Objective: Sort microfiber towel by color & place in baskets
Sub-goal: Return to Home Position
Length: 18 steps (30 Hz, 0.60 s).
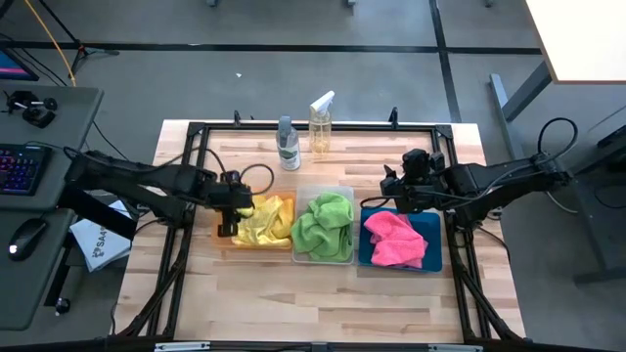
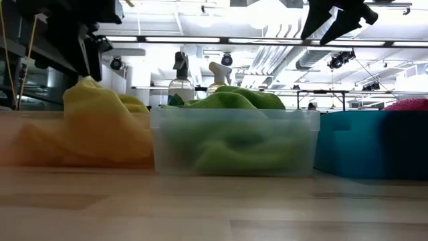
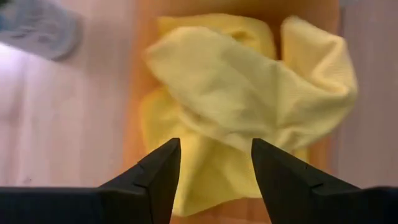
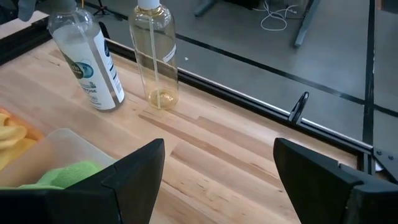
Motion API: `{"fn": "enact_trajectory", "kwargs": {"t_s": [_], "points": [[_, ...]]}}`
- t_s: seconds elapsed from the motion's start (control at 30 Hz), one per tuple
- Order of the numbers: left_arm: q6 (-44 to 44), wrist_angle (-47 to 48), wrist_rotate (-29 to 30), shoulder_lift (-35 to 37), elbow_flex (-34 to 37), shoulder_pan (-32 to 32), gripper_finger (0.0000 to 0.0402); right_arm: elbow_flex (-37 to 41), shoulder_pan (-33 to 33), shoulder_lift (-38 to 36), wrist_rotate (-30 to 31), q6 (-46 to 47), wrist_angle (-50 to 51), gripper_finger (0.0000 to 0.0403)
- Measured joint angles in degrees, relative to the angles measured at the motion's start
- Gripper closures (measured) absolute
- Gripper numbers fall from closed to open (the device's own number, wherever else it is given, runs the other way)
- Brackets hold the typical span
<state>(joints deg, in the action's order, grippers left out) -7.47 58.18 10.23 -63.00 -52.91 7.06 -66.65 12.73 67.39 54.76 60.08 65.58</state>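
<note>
Yellow microfiber towels (image 1: 266,221) lie bunched in the orange basket (image 1: 256,245) on the left. Green towels (image 1: 326,225) fill the clear basket (image 1: 323,258) in the middle. A pink towel (image 1: 393,238) lies in the blue basket (image 1: 432,246) on the right. My left gripper (image 1: 233,207) hangs open above the left end of the orange basket. In its wrist view its fingers (image 3: 216,146) point down at the yellow towels (image 3: 249,93) and hold nothing. My right gripper (image 1: 396,191) is open and held up over the blue basket's far left corner, with nothing between its fingers (image 4: 217,146).
Two spray bottles (image 1: 288,144) (image 1: 320,125) stand upright behind the baskets near the table's far edge. A black frame (image 1: 196,132) runs round the wooden table. Bare wood lies in front of the baskets (image 1: 323,303). A desk with a keyboard (image 1: 20,166) stands off to the left.
</note>
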Motion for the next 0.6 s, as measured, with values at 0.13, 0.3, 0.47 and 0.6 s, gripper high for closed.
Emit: {"fn": "enact_trajectory", "kwargs": {"t_s": [0.13, 0.3, 0.47, 0.6], "points": [[-3.0, -0.4, 2.1, 4.7, -0.3, -2.9, 0.0216, 0.0, 0.0, -0.4, 0.3, -0.1, 0.2, 0.0105], [-7.5, -19.9, 6.4, 18.0, 7.1, -4.2, 0.0245, 0.0, 0.0, -0.4, 0.2, 0.0, 0.1, 0.0105], [-10.2, -37.2, 8.8, 32.7, 20.3, -4.2, 0.0346, 0.0, 0.0, -0.4, -2.9, -2.2, -0.4, 0.0123], [-13.4, -49.0, 13.1, 43.6, 31.8, -4.2, 0.039, 0.0, 0.0, -0.4, -8.2, -6.5, -2.2, 0.0217]]}}
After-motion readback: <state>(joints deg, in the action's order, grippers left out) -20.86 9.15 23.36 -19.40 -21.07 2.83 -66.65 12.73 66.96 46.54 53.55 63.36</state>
